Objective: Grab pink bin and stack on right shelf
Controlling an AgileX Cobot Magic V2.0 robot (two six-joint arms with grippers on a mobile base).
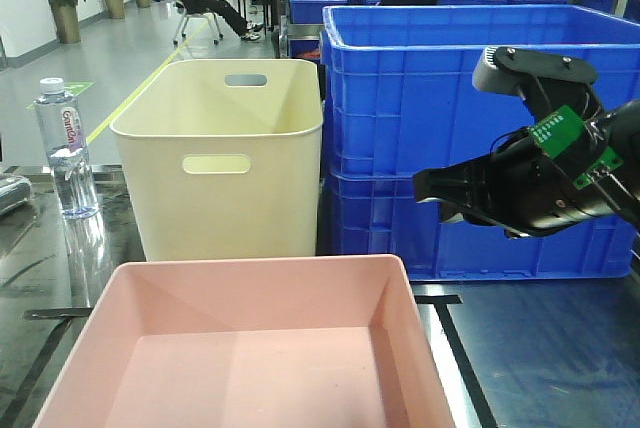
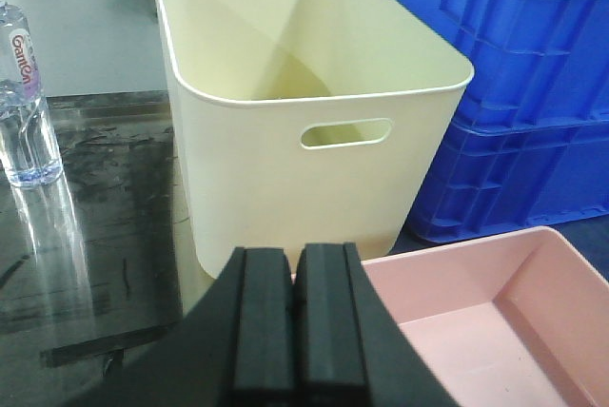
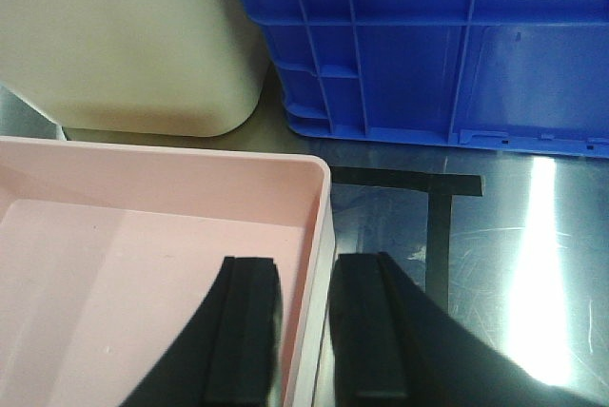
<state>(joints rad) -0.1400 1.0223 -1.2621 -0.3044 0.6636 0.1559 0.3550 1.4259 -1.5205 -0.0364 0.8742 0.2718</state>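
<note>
Glossy dark worktop [image 3: 514, 255] carries the pink bin [image 1: 250, 348]; right jaws hang above its rim unclamped, left jaws pressed together, so one-sided lifting could tip it.

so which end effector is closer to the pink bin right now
Right. The right end effector hangs above and to the right of the pink bin, both fingers clear of its wall. The left end effector is shut, well above the bin's rim, not touching it.
</note>
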